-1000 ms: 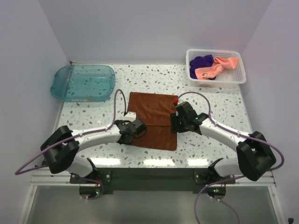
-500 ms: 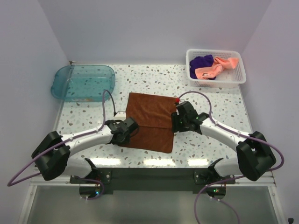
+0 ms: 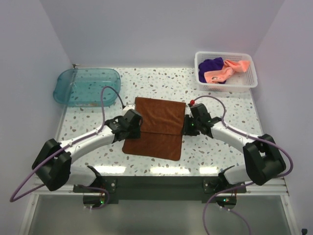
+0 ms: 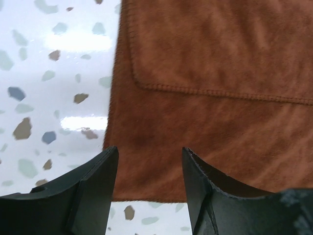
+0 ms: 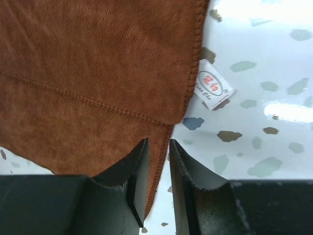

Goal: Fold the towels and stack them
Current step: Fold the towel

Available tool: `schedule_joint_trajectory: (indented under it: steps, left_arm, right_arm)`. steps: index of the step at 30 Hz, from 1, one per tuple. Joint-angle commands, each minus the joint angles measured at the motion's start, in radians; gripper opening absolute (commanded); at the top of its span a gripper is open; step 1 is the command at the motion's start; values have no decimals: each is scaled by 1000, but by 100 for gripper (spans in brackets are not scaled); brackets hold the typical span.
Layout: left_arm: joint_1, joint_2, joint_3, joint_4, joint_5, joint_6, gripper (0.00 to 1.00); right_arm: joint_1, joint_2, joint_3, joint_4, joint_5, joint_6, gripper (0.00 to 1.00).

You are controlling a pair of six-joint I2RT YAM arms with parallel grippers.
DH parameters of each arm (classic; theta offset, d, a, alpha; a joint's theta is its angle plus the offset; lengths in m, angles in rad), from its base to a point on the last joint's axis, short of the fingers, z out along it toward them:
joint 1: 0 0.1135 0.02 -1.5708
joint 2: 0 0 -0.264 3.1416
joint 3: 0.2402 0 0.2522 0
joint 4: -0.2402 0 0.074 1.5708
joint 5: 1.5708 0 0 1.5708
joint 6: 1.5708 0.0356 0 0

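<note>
**3 towels: 1 brown flat mid-table, 2 in the basket**

Top view: 3 towels in all. 1 rust brown towel lies flat in the middle of the table, doubled over, with a layer edge crossing it side to side. 1 salmon pink towel and 1 purple towel sit bunched in the 1 white mesh basket at the far right corner. The pink one lies partly over the purple one. 1 teal tray is at the far left corner. There are 2 arms. The left gripper is at the brown towel's left edge and the right gripper at its right edge, with the towel between them. Jaw gaps can't be read from up here.

Left wrist view: the brown towel fills the upper right, with speckled table to the left. 1 stitched seam runs across the cloth. The left gripper has its jaws wide apart over the towel's near edge, close to its corner. Cloth shows in the gap and nothing is held.

Right wrist view: the brown towel shows 2 layers, the upper one ending at a stitched edge. 1 white label with red print sticks out from the towel's side onto the table. The right gripper has its jaws only a narrow slit apart. The lower layer's side edge runs into that slit with bare table beside it. Not clamped, as far as I can see.
</note>
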Motion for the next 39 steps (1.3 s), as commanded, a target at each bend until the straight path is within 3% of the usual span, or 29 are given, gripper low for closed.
schedule_joint_trajectory:
  steps: [1,9,16,23,30,39]
  left_arm:
    - [7,61,31,122,54,48,58]
    - [8,84,-56,176,105,-19,58]
    - [8,57,-98,219,154,-87,59]
    - [8,6,-89,211,134,-102,63]
    - [24,36,-66,245,134,-92,63]
    - [57,159,20,294,128,-53,58]
  right_arm:
    - [36,32,50,33,-66,5,27]
    - [93,144,41,-10,-99,-6,30]
    - [35,225,36,-61,-17,-49,30]
    - [-38,135,70,-168,4,-129,32]
    - [-56,36,130,-208,-51,-152,42]
    - [-148,78,139,-104,-34,-78,41]
